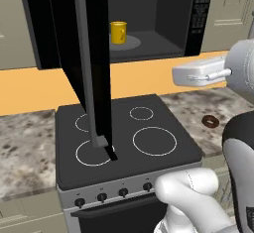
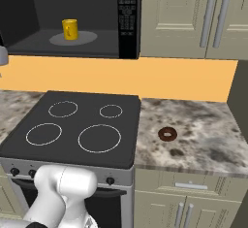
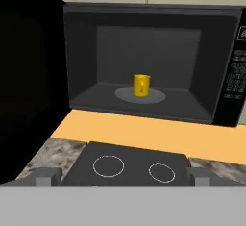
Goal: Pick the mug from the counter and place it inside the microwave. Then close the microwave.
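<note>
The yellow mug stands upright on the grey turntable inside the black microwave. The microwave door is swung wide open to the left, its grey bar handle facing out. My gripper is open with nothing between its fingertips; it hovers in front of the microwave, well back from the mug, above the stove. The speckled counter lies on both sides of the stove.
A black stovetop with white rings sits under the microwave. A small dark brown round object lies on the counter to the right. Beige cabinets stand beside the microwave.
</note>
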{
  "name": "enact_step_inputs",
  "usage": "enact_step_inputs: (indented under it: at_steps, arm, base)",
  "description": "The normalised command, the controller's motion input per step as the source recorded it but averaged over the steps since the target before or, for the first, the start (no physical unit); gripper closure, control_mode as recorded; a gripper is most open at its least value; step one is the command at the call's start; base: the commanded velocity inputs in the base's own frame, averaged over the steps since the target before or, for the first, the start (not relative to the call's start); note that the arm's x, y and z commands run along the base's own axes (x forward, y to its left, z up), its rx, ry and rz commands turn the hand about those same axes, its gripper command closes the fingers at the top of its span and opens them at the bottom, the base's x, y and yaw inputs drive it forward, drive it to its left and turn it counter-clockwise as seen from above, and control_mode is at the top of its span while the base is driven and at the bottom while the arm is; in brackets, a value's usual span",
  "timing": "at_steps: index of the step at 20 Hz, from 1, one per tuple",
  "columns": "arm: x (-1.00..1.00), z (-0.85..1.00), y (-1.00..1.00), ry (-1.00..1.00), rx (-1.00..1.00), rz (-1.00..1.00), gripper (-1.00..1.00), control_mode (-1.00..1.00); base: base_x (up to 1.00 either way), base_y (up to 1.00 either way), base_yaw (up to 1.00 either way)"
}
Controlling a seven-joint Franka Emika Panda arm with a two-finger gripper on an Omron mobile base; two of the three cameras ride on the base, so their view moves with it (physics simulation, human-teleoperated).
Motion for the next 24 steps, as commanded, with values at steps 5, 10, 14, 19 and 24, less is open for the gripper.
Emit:
enact_step_inputs:
  at_steps: [5, 10, 14, 19, 24]
  arm:
    - [-0.79, 0.21, 0.00, -0.16, 0.00, 0.00, -1.00, -1.00]
    - [-0.80, 0.00, 0.03, -0.14, 0.00, 0.00, -1.00, -1.00]
    - [-0.65, 0.00, 0.27, -0.13, 0.00, -0.01, -1.00, -1.00]
    - [-0.31, 0.00, 0.43, -0.10, 0.00, -0.07, -1.00, -1.00]
    - [-0.36, 0.00, 0.23, -0.13, 0.00, -0.12, -1.00, -1.00]
  base:
    - [0.00, 0.00, 0.00]
    - [0.00, 0.00, 0.00]
    - [0.00, 0.00, 0.00]
    - [0.00, 0.00, 0.00]
    - [0.00, 0.00, 0.00]
